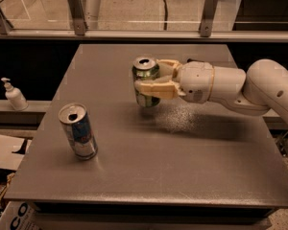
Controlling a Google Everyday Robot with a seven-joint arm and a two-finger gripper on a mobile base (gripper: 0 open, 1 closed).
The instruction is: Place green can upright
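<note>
At the lower left, below the front edge of the flat grey tabletop [182, 166], the corner of a white printed cardboard box [9, 217] shows. Nearest on the table, toward its front left, stands a slim blue-and-silver drink can [78, 131], upright though leaning in the view, with its silver lid facing up and a dark opening in it. What is inside cannot be seen. Farther back, near the middle of the table and well apart from that can, is the green aluminium drink can with silver rims [145, 73]. It is upright with its pull-tab top up and the mouth open and dark, so its contents are hidden too. Its base hangs just above the table. The cream-fingered two-finger gripper [148, 75] is clamped on this green can from the right, one finger across the can's front and the other behind its upper rim. The white jointed arm [259, 87] reaches in level from the right edge, its rounded wrist just beside the can. Off the table to the left, a white pump bottle [13, 95] sits on a lower ledge. Beyond the far edge runs a glass barrier with grey metal posts [77, 11].
</note>
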